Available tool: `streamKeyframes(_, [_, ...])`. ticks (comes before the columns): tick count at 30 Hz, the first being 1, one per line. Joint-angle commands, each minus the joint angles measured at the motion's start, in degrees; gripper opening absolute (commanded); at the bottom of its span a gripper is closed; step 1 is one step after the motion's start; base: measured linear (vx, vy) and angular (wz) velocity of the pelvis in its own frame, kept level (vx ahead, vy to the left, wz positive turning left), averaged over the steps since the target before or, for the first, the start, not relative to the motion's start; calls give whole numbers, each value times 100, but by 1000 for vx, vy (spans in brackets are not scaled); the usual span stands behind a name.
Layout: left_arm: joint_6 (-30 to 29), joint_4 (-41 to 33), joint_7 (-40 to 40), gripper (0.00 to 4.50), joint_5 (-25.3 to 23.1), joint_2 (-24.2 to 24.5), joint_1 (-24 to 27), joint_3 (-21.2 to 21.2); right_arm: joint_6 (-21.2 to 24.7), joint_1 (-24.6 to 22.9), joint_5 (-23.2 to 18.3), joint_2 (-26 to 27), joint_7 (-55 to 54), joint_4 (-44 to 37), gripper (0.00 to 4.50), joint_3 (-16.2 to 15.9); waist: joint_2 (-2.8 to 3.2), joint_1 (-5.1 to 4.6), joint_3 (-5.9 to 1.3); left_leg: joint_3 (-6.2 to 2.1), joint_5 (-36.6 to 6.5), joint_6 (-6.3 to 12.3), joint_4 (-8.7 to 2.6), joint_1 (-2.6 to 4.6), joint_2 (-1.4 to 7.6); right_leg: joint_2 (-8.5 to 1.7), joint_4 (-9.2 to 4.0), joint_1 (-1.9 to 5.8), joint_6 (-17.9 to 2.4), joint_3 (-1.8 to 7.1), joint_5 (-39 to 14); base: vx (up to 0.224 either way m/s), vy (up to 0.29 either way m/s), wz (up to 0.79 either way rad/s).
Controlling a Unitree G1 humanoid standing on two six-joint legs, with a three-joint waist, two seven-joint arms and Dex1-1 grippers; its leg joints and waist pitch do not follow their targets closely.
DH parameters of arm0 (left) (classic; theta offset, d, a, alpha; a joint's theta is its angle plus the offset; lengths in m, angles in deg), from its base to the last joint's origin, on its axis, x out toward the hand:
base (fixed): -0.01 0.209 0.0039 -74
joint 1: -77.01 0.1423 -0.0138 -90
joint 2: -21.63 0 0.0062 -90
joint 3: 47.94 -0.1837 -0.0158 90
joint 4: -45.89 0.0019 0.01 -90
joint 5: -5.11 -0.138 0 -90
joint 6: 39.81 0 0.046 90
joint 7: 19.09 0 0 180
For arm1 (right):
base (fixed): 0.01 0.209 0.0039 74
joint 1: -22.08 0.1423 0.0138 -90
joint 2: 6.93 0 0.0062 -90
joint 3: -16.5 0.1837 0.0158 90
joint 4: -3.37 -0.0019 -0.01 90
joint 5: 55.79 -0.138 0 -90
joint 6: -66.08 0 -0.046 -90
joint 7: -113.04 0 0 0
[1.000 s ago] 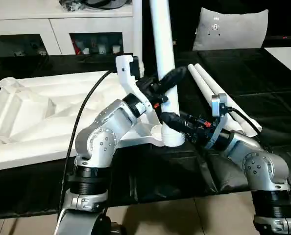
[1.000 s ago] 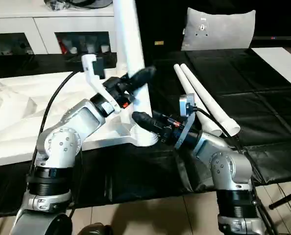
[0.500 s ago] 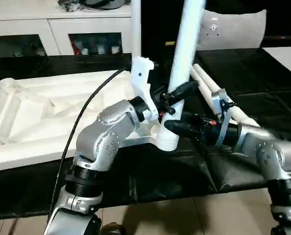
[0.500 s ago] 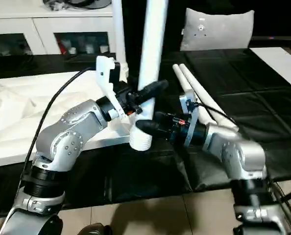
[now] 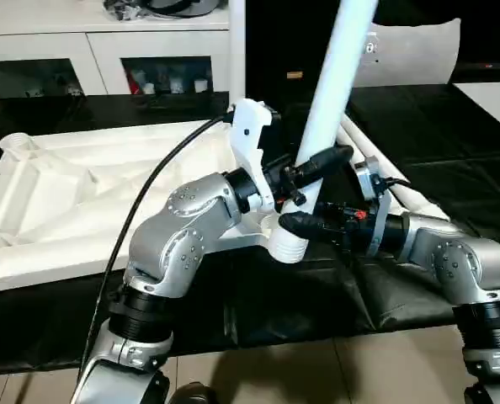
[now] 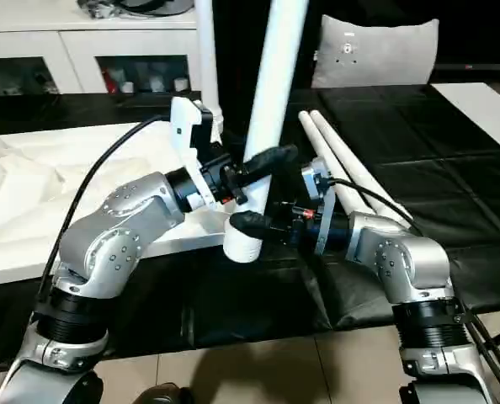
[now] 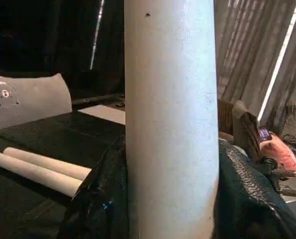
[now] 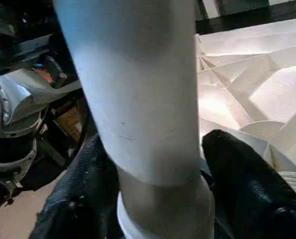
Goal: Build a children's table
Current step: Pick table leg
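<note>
Both forearms angled inward; left pincer (image 5: 316, 168) clamps the tilted leg & right pincer (image 5: 305, 225) is closing around it. Two spare legs (image 6: 343, 172) on surface (image 6: 418, 160).

White cabinet (image 5: 107, 50) with glass doors beyond the left gripper (image 5: 305, 172); black sheeting (image 5: 452, 135) underneath; tiled floor (image 5: 317, 370) nearest.

I see white tabletop (image 5: 73, 194) upside down, left. One tapered leg (image 5: 326, 126) tilted right, foot beside near-right corner socket. Two spare legs (image 6: 351, 181) lying right.
</note>
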Motion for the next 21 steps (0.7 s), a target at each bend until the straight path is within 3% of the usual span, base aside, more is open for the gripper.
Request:
streamKeyframes(1, [21,-164,127,186,10,-40,0,-157,-7,84,38,-47,-17,-10,254,-39,-97,12,-406,-81,-672,247,-319,160,265,-314,-400,255,-1391,215,-34,0,0,0])
streamKeyframes(5, [41,-167,140,186,-20,-36,18,-194,-106,80,94,-69,47,-16,225,-107,-94,11,-407,-83,-696,227,-322,164,269,-315,-405,251,-1373,217,-84,0,0,0])
streamKeyframes(7, [57,-155,143,186,-37,-27,23,-196,-62,81,67,-62,48,-1,268,-99,-95,10,-412,-82,-653,245,-317,165,267,-312,-398,251,-1384,217,-11,0,0,0])
streamKeyframes(10, [65,-149,142,186,-48,-18,26,-198,-41,82,45,-63,47,-10,282,-84,-94,16,-413,-80,-637,256,-314,165,265,-315,-396,250,-1394,217,-4,0,0,0])
streamKeyframes(11, [66,-147,143,186,-49,-15,27,-198,-59,83,55,-66,48,-16,313,-86,-95,18,-415,-83,-644,257,-313,162,267,-316,-394,251,-1394,216,-14,0,0,0])
streamKeyframes(14, [58,-152,160,186,-49,-13,39,-210,-133,81,103,-79,86,-23,325,-107,-95,11,-414,-81,-643,264,-312,161,265,-314,-393,252,-1404,216,18,0,0,0])
streamKeyframes(17, [51,-159,173,186,-49,-14,46,-220,-140,77,93,-86,130,-29,325,-111,-102,9,-410,-80,-690,250,-315,162,266,-315,-401,253,-1398,216,-60,0,0,0])
streamKeyframes(21, [57,-155,180,186,-61,-16,45,-218,-87,60,55,-116,170,-38,291,-136,-98,11,-410,-82,-703,242,-316,165,268,-318,-403,251,-1388,217,-107,0,0,0])
